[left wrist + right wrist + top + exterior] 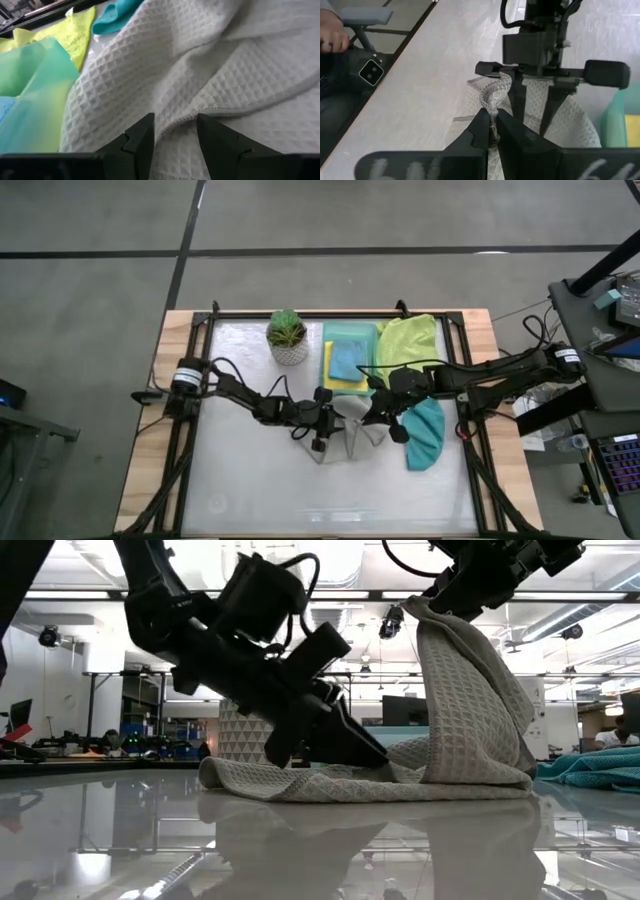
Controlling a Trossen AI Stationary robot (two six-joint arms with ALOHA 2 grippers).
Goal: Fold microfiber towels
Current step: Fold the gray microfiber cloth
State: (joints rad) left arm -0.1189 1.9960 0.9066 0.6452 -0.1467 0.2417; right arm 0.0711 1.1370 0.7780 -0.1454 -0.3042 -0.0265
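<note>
The pale grey towel (pixel 352 430) lies mid-table, one side raised in a peak (pixel 455 670). My right gripper (pixel 494 120) is shut on it above the table (pixel 432 602). My left gripper (pixel 175 132) is open, slanting down at the towel's low part (pixel 375 760), with a hemmed fold between its fingers. The teal towel (pixel 425 435) lies to the right and the lime green towel (pixel 410 340) at the far right. The yellow towel (pixel 330 375) and the light blue towel (pixel 347 360) lie on the mint-green tray (pixel 352 332). My left gripper's open fingers (pixel 145 137) stand on either side of a hemmed fold (pixel 200 107) of the grey towel that lies on the table. I cannot tell whether they touch it. My right gripper pinches a bunched edge of the grey towel (pixel 492 97) between its two fingers. That part is lifted clear and the cloth hangs slack below it (pixel 470 700), with the rest on the table.
A small potted plant (pixel 288 338) stands at the far side, left of the tray. The nearest part of the table (pixel 320 500) holds nothing. A person's hand (pixel 330 42) shows beyond the table edge in the right wrist view.
</note>
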